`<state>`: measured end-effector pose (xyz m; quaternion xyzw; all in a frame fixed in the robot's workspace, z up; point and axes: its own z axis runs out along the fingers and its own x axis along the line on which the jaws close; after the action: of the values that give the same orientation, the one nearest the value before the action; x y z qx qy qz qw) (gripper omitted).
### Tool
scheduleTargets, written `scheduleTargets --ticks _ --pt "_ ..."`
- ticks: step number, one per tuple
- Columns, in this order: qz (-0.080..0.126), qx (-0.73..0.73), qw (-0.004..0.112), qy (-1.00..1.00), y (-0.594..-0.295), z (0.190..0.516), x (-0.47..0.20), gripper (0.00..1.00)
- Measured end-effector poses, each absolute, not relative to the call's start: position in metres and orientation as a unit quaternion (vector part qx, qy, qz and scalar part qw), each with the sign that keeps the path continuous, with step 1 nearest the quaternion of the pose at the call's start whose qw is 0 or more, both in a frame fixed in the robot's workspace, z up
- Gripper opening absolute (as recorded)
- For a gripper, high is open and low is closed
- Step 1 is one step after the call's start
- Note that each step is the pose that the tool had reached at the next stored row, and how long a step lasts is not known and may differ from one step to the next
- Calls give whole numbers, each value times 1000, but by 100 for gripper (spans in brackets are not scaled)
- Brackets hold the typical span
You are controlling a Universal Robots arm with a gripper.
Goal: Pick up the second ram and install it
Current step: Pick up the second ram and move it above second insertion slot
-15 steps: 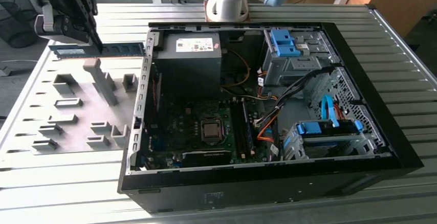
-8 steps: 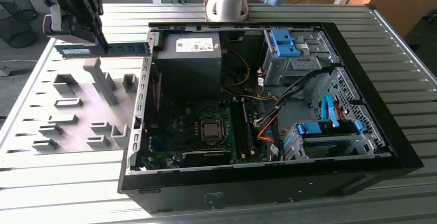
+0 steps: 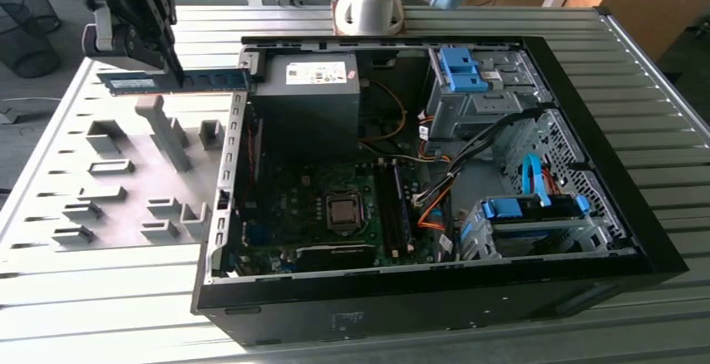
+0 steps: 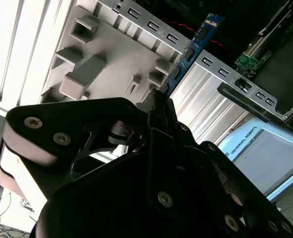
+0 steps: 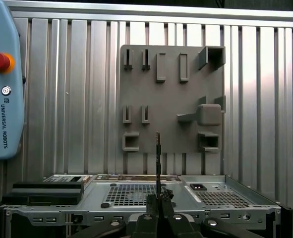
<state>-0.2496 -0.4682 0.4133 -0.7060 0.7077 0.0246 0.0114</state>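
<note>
The second ram [image 3: 178, 80], a long blue-green stick with dark chips, hangs level in the air above the far edge of the grey fixture plate [image 3: 66, 156], just outside the case's wall on the exterior view's left. My gripper [image 3: 165, 63] is shut on it from above, near its middle. In the second wrist view the ram [image 4: 188, 52] runs away from my gripper [image 4: 158, 106] toward the case. It appears edge-on [image 5: 157, 153] in the first wrist view, standing up from my shut gripper [image 5: 158, 201]. The memory slots [image 3: 391, 206] lie on the motherboard inside the case.
The open computer case [image 3: 621, 214] lies on the slatted metal table, with the power supply [image 3: 311, 90] at the far end and blue drive clips [image 3: 533, 206] at the exterior view's right. Grey fixture blocks [image 3: 166, 131] rise from the plate. A teach pendant [image 5: 2, 99] lies beside the case.
</note>
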Motion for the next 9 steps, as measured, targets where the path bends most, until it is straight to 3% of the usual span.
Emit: scheduleTargets --ticks 9 --pt "25 -706 11 708 -468 413 -240 14"
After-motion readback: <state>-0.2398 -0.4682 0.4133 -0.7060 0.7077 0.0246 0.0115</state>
